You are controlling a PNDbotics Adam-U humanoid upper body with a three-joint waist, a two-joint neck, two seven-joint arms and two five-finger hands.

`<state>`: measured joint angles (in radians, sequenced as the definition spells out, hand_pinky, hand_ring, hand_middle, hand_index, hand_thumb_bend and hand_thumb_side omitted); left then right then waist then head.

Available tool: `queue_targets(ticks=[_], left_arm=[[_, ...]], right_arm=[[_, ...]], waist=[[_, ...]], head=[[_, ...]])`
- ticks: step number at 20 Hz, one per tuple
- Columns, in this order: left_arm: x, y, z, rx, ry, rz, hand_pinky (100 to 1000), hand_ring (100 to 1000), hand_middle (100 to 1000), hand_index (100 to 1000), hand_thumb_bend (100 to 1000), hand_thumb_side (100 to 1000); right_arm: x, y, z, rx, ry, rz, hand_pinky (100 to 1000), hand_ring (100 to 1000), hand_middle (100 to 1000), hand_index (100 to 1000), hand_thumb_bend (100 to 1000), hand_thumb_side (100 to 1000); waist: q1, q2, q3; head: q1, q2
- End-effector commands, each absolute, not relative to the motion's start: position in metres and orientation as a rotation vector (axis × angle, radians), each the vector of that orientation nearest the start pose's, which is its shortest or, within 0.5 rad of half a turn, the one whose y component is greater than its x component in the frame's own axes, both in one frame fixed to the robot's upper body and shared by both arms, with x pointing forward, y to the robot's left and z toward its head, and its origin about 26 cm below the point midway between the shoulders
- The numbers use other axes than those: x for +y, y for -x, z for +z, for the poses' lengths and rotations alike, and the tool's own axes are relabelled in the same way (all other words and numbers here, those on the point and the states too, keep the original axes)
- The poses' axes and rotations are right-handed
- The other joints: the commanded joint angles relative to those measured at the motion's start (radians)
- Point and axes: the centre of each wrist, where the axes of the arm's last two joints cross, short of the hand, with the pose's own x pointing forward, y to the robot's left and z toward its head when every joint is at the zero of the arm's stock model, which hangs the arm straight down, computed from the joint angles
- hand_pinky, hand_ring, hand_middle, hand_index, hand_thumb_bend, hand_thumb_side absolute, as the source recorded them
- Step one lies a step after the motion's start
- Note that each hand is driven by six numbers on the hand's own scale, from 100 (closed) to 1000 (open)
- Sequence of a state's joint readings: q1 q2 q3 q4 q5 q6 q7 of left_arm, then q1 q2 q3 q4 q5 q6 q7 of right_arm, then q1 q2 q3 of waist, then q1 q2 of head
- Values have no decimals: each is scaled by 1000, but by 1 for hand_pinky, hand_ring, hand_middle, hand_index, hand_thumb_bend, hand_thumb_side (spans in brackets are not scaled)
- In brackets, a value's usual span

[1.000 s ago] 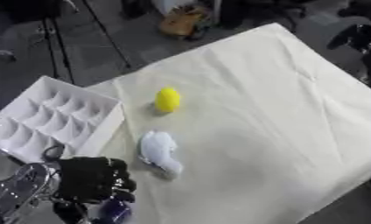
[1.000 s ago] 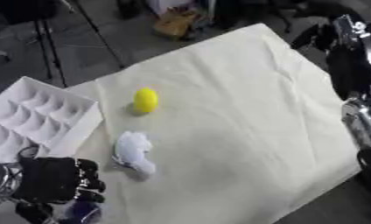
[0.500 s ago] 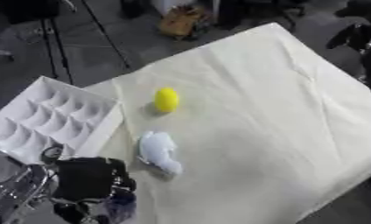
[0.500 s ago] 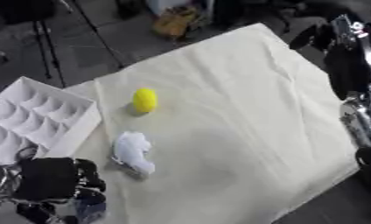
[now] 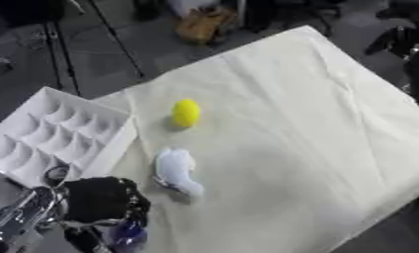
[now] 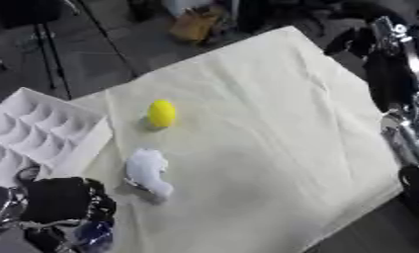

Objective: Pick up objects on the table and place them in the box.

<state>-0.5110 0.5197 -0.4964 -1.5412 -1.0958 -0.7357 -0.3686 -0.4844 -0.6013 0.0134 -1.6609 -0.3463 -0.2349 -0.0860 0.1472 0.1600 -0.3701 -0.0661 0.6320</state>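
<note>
A yellow ball (image 5: 186, 112) lies on the cream tablecloth (image 5: 291, 113), left of centre. Nearer me lies a white curved object (image 5: 176, 171). The white box (image 5: 53, 138) with several scooped compartments sits at the table's left edge. My left hand (image 5: 101, 201) is at the lower left, fingers curled round a small blue-purple object (image 5: 126, 233). It hangs over the table's near corner, just below the box. My right hand (image 6: 368, 42) is raised beyond the table's right edge, dark, and its fingers are hard to read.
Beyond the far edge is grey floor with a tripod (image 5: 66, 54) and a brown bag (image 5: 204, 24). My right arm (image 6: 407, 123) runs down the right side off the table.
My left hand has stayed nearly in place with the blue object in it. The yellow and white objects have not moved.
</note>
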Motion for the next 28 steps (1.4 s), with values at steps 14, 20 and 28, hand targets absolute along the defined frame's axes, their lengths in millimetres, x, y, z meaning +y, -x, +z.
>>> queue_targets(ticks=[14, 20, 28], left_arm=[[228, -379, 135, 1726, 452, 2595, 515, 263, 342, 374, 100, 220], [291, -396, 171, 1899, 683, 2583, 533, 270, 364, 387, 100, 200], [362, -414, 173, 2689, 1282, 2138, 526, 337, 411, 435, 100, 240]], right_arm=[[-323, -358, 229, -2377, 89, 285, 538, 501, 702, 798, 100, 818], [-326, -357, 227, -2371, 101, 285, 538, 501, 702, 798, 100, 817], [-327, -356, 225, -2367, 108, 281, 538, 501, 702, 798, 100, 818]], waist=[[-9, -28, 3], [-13, -34, 18], [-16, -36, 26]], head=[[-6, 6], [-9, 3], [-18, 3]])
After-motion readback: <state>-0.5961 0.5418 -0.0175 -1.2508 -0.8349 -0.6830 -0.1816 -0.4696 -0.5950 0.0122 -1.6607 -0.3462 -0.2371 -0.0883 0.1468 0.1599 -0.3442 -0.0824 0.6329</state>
